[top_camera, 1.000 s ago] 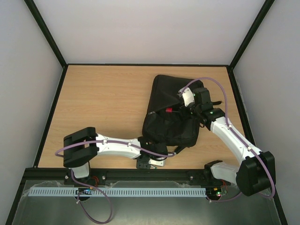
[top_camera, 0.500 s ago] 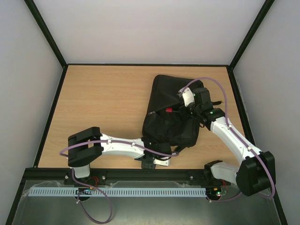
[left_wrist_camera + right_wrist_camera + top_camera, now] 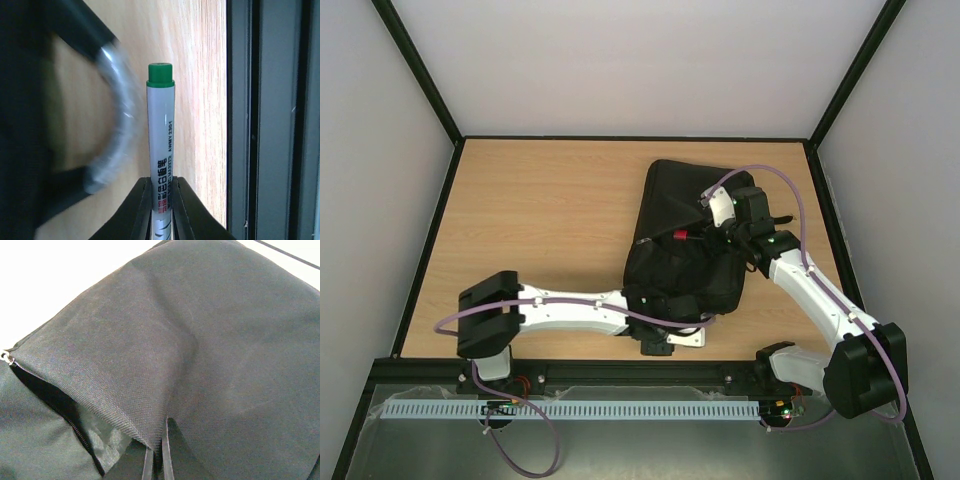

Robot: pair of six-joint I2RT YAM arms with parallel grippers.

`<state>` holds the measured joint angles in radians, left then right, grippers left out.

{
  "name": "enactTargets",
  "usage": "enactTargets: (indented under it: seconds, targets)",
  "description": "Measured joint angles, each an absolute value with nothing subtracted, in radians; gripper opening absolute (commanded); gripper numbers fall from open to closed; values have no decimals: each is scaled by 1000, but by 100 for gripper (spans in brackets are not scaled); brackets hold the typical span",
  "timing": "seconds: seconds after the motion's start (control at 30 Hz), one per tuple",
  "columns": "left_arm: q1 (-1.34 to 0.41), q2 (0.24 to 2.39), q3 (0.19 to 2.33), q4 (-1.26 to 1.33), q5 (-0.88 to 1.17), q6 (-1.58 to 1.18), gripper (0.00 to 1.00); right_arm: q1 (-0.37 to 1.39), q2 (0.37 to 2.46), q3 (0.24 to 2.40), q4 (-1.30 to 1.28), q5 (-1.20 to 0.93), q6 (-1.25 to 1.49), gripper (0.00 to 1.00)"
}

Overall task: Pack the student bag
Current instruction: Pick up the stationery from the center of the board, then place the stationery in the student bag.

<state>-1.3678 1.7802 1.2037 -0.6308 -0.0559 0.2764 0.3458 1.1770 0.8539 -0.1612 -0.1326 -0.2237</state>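
The wooden counter (image 3: 540, 220) holds the big black student bag (image 3: 680, 200), which lies on the right half, a bit tilted. The left arm (image 3: 570, 312) lies low and stretched out sideways along the near edge of the counter, and its end sits right at the near edge of the bag. The right arm (image 3: 810, 290) goes up from its base on the right, bends, and reaches left over the bag. The right tool (image 3: 156, 452) is pressed together on a fold of the bag's black cloth, next to an open zipper (image 3: 45, 395) with a dark gap under it. The left tool (image 3: 161, 187) is pinching a white pen (image 3: 160, 145) with a green cap, and the pen points straight out from the tool. A blurry grey loop (image 3: 117, 130) of the bag is just beside the pen, on its left
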Motion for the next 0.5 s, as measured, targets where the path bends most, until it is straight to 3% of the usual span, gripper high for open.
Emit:
enactTargets:
  seconds: [0.3,0.5]
  targets:
    - [-1361,1537,1292,-527,-194,317,6,340,1177,854,-162,-142,-223,1]
    - [-1313,1594,1320,-422,-289,387,4,340,1177,854,-162,-145,-223,1]
